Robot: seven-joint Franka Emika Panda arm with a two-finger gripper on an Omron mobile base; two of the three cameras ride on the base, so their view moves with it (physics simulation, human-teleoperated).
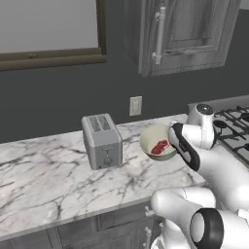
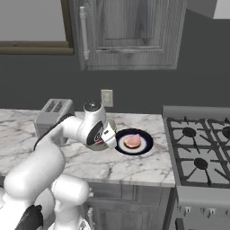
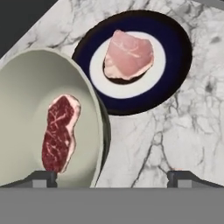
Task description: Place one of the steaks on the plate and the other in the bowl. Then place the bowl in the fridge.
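My gripper (image 3: 112, 177) is hovering with its jaws spread wide, grasping nothing, straddling the bowl's near rim. Just below me the cream-green bowl (image 3: 26, 78) is sitting on the marble counter (image 3: 175, 127), holding 1 dark red marbled steak (image 3: 59, 133). Just beyond it, nearly touching, the navy-rimmed plate (image 3: 175, 57) is carrying 1 pale pink steak (image 3: 129, 54). Farther off, a toaster (image 1: 102, 141) is standing left of the bowl.
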